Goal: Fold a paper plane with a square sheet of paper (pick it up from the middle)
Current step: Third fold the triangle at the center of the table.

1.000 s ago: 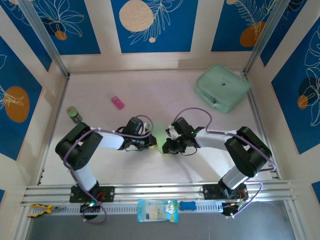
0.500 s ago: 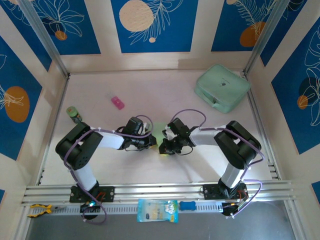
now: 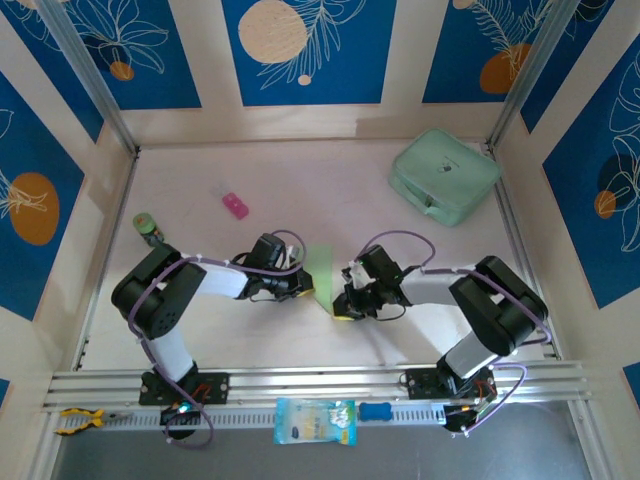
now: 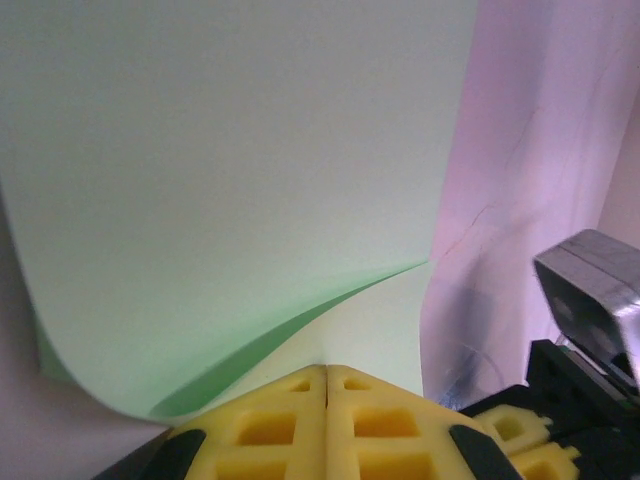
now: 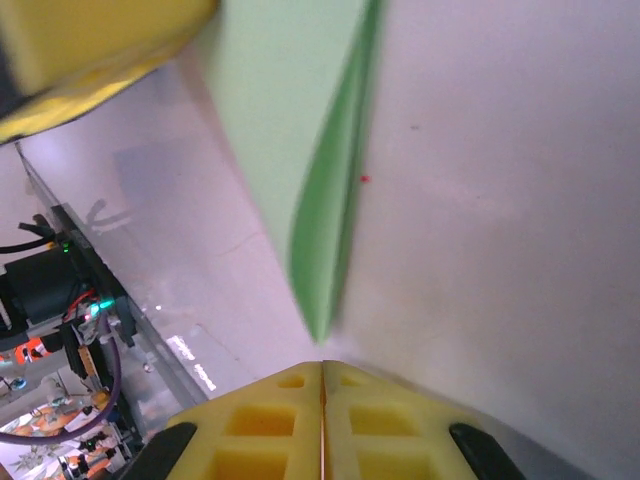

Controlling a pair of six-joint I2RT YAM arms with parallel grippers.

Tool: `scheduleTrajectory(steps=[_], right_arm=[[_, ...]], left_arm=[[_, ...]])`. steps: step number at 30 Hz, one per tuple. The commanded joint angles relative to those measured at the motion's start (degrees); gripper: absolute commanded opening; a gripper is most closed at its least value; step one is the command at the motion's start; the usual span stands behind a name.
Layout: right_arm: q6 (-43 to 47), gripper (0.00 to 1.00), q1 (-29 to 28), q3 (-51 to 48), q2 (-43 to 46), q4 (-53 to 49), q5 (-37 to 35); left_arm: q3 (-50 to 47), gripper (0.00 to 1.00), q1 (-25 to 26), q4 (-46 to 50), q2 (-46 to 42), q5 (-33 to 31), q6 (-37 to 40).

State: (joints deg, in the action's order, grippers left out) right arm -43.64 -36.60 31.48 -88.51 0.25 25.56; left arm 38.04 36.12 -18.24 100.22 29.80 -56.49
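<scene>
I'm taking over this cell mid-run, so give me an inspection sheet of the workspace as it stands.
Surface: pale table, no spills seen.
Job's things: square sheet of paper, loosely folded over, lying between the grippers.
Clutter: mint case, pink item, small jar; packet on the front rail.
Grippers: left gripper shut on the paper's fold; right gripper shut, paper tip just ahead of it.
Cables: purple cables in free loops, no snag seen.
Surroundings: blue leaf-print panels.
</scene>
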Motion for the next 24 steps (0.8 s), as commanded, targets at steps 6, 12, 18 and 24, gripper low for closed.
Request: scheduleTrajectory(steps=[6, 12, 18, 24], right_arm=[[-0.14, 0.09, 0.03, 8.22, -1.15, -3.19, 0.12], [-1.01, 0.09, -0.73, 13.1, -8.67, -2.78, -0.93], [-0.51, 0.08, -1.24, 11.87, -11.37, -7.26, -4.71], [-1.43, 0.07, -0.62, 7.07, -11.24, -6.52, -5.56]], left_arm=[[-1.12, 0.0, -0.32, 3.04, 2.33, -2.83, 1.43], [-1.13, 0.0, -0.29, 3.17, 2.08, -2.74, 1.48], [-1.09, 0.0, -0.27, 2.72, 1.48, -2.2, 1.98], [2.35, 0.0, -0.2, 6.17, -1.66, -0.74, 5.69]])
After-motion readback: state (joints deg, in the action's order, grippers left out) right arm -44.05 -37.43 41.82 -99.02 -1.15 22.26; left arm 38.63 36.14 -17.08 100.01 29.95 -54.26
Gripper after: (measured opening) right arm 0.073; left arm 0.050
